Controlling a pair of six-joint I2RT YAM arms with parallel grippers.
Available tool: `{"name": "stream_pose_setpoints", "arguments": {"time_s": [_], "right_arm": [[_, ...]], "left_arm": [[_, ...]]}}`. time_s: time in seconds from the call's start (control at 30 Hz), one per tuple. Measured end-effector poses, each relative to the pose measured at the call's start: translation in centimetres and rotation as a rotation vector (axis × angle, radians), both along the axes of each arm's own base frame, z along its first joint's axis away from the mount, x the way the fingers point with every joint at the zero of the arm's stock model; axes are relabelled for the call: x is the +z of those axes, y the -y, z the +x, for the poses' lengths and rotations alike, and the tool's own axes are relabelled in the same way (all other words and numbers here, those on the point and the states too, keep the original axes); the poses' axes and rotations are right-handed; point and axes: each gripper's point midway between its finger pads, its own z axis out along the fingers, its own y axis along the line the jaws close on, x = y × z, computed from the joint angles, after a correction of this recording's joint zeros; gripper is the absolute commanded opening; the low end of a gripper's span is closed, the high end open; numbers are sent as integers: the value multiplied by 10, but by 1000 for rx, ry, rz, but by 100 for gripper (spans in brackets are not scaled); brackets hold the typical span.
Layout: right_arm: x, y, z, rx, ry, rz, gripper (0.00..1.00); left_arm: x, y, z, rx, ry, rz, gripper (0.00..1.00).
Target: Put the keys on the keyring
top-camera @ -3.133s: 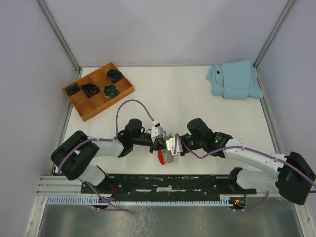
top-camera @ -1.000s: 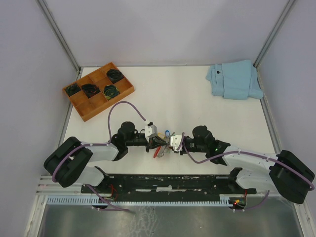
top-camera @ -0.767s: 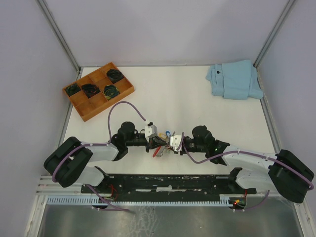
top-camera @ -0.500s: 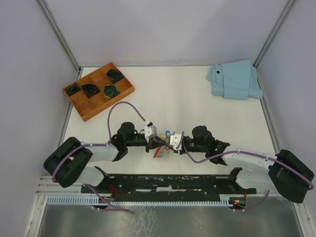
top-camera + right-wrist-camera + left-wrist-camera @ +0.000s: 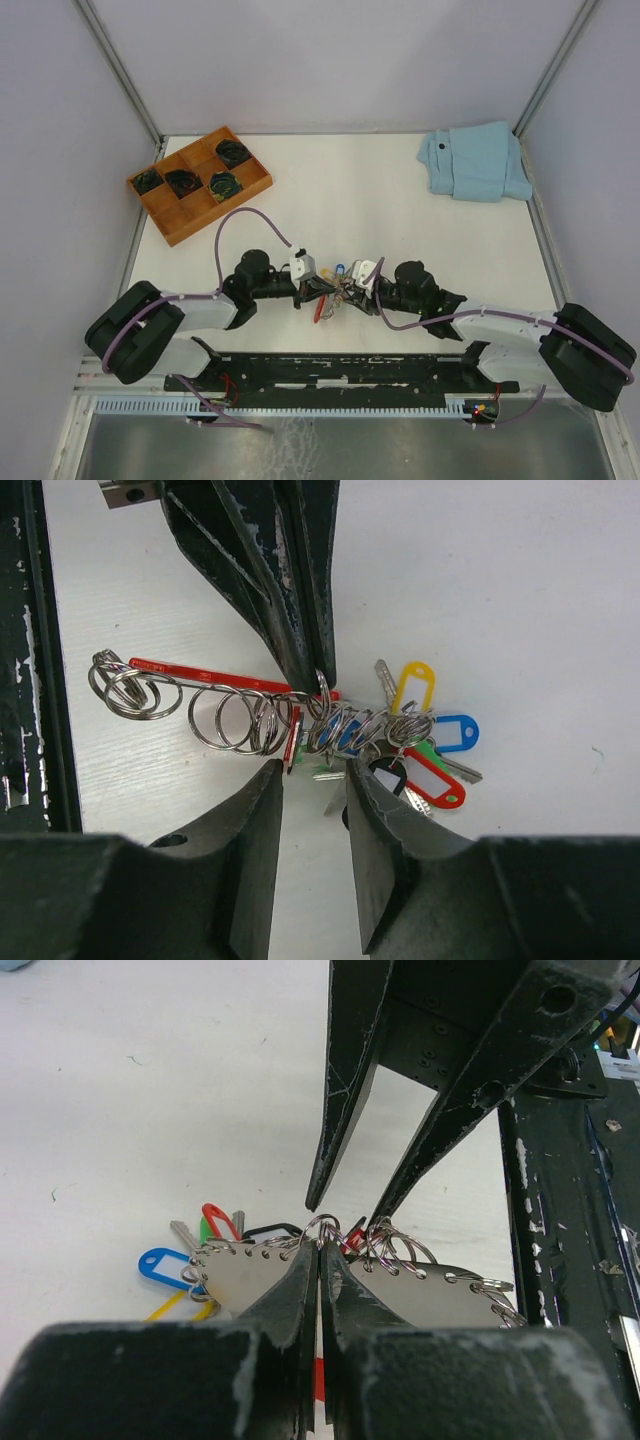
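Both my arms lie low over the table point(image 5: 350, 190), close to its near edge, and their tips point at each other in the middle. My left gripper point(image 5: 320, 1252) is pinched tight on one ring of the keyring point(image 5: 240, 718), and my right gripper point(image 5: 343, 1214) has its fingers apart, one on each side of the rings. The keys point(image 5: 432, 782) sit in the bunch of coloured tags at the keyring's far end.

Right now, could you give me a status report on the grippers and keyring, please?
Left gripper shut, pinching a ring of the keyring. Right gripper open, tips straddling the ring bunch. Keys lie at the bunch's end, threading unclear. Nothing blocking.
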Motion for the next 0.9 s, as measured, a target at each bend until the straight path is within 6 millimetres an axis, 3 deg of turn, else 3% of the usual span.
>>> {"name": "stream_pose_setpoints", "arguments": {"time_s": [0.23,0.5,0.8,0.9], "right_arm": [[-13,-6,-1,-42,-89,62,36],[-12,-16,4,-61,-115,125,30],[-11,-17,7,-79,-115,141,6],[-8,-15,6,-79,-108,136,3]], "left_arm": [[1,-1,3,19,14,-6,3],[3,0,5,25,22,-12,3],[2,-4,6,48,27,-10,3],[4,-7,6,65,38,-15,3]]}}
